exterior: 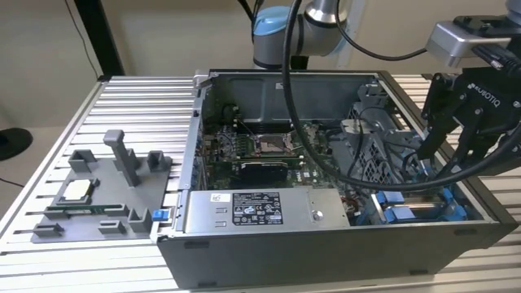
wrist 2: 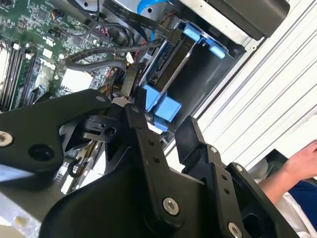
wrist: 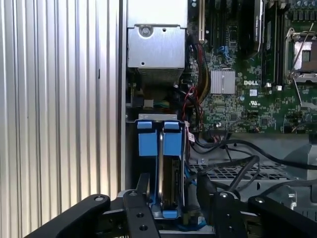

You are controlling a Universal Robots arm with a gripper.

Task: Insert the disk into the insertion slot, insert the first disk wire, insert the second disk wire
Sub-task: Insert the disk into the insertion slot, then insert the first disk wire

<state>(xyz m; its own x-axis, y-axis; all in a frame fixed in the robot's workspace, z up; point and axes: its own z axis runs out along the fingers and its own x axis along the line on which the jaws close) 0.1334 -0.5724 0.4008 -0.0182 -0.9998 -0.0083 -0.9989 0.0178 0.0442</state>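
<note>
We are judging the first step in hand: the disk (wrist: 172,171) is standing on edge in the insertion slot (wrist 2: 203,79), at 3 o'clock of the power supply box (exterior: 248,210) in the exterior view. The gripper (wrist: 174,182) is above it, fingers (wrist: 205,191) spread; next, the black cables (wrist: 233,168) are demanding clearance.

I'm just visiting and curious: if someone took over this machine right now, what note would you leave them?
Gripper: above the case, over the disk; open.
Disk: on edge inside the insertion slot.
Done: disk looks inserted.
Left: both wires; black cables lie beside the slot, plugged or not unclear.
</note>
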